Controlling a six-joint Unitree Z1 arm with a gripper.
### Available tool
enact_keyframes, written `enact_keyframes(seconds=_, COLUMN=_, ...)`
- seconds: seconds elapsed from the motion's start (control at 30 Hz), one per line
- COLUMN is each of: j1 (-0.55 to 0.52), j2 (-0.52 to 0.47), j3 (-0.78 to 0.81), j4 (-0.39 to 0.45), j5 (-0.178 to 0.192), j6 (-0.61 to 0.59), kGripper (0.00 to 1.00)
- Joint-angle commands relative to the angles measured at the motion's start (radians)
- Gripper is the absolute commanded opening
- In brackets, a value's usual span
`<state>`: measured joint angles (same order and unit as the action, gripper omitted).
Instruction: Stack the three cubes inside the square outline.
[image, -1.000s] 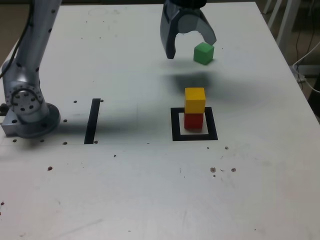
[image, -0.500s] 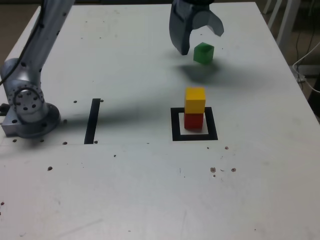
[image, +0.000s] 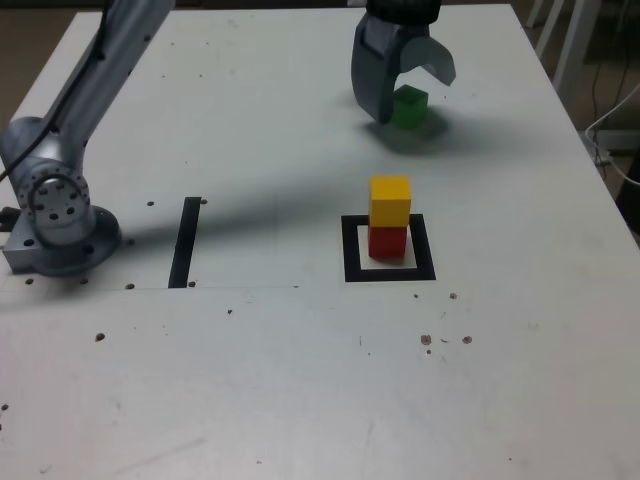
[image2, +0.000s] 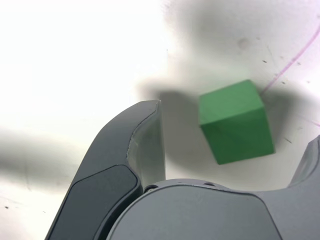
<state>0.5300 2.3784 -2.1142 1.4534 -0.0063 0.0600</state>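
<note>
Already 2 cubes are stacked: the yellow cube (image: 390, 200) sits on the red cube (image: 387, 242) inside the square outline (image: 350, 250). Farther back, the gripper (image: 402, 95) stands wide around the green cube (image: 408, 106), not yet gripping it.

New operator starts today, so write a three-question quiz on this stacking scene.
1. True or false: the yellow cube sits on the red cube.
2. Which cube lies outside the square outline? A red, B yellow, C green.
3. Fill in: the gripper fingers are ____ around the green cube.

Key: 1 true. 2 C. 3 open, one on either side of the cube, no grip showing yet.
</note>
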Motion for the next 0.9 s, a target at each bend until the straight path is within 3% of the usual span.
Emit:
enact_keyframes(seconds=0.0, j1=0.006, j2=0.023, j3=-0.023, j4=0.010, j5=-0.015, j6=-0.002, kGripper=0.95)
enact_keyframes(seconds=0.27, j1=0.013, j2=0.068, j3=-0.061, j4=0.035, j5=-0.034, j6=-0.002, kGripper=0.81)
enact_keyframes(seconds=0.63, j1=0.008, j2=0.072, j3=-0.069, j4=0.033, j5=-0.017, j6=0.000, kGripper=0.33)
enact_keyframes(seconds=0.87, j1=0.001, j2=0.066, j3=-0.067, j4=0.037, j5=-0.014, j6=0.003, kGripper=0.31)
